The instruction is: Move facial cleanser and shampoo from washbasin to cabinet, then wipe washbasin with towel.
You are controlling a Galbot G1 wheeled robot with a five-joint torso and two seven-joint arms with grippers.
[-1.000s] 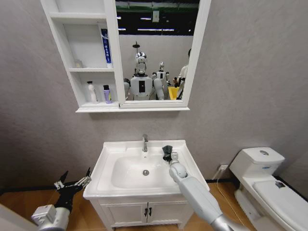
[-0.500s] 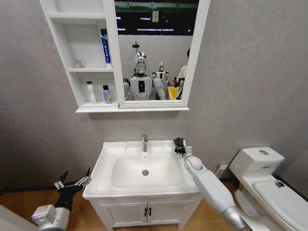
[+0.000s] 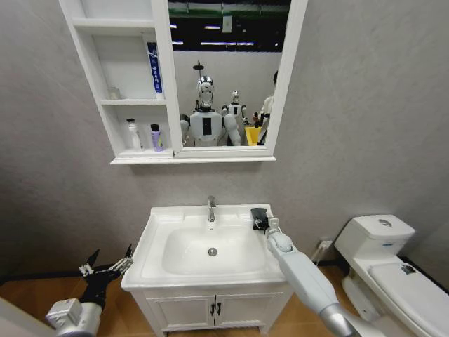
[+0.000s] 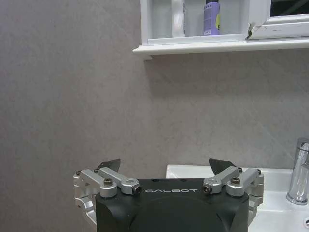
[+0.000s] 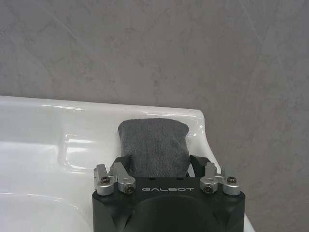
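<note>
Your right gripper (image 3: 260, 219) is sitting at the back right corner of the washbasin (image 3: 158, 239), its fingers spread to either side of the dark grey towel (image 5: 153, 146), which is lying flat on the rim by the wall. Your left gripper (image 3: 105, 267) is held wide open and empty, raised beside the washbasin's left edge. Two bottles (image 3: 156, 137) are standing in the bottom niche of the cabinet (image 3: 163, 77).

You can read "GALBOT" in pale letters on the black housing of the left end effector (image 4: 164, 166) and again on the right end effector (image 5: 163, 162). A blue tube (image 3: 153, 67) in the cabinet (image 3: 119, 105) carries white lettering too small to read.
</note>
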